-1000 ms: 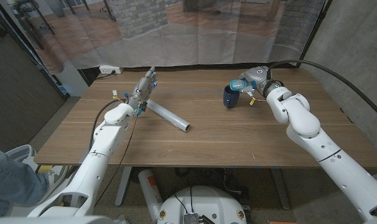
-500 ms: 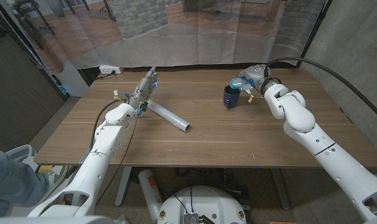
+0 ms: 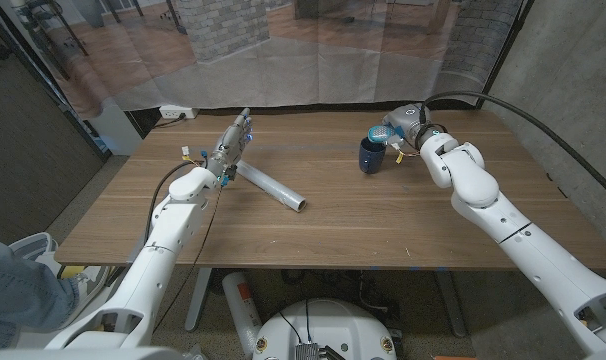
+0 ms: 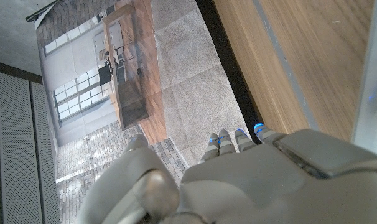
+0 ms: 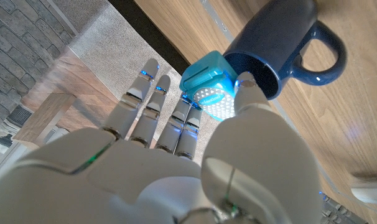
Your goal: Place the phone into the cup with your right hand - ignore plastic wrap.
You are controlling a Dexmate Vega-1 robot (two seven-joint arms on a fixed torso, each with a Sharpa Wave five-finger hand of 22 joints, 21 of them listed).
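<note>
- The phone (image 5: 208,91), bright blue, is pinched by the right hand (image 3: 401,125) at the rim of the dark blue cup (image 3: 371,154).
- The right wrist view shows the cup's handle (image 5: 319,55), turned away from the hand.
- Well apart from the cup, the left hand (image 3: 230,145) stands over the desk (image 3: 383,215), fingers straight and empty, beside a grey tube (image 3: 270,187).

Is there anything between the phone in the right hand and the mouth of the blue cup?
Nothing visible. The right hand holds the phone right at the rim of the cup, whose mouth looks open and unobstructed. The plastic wrap roll lies well off to the side near the left hand.
</note>
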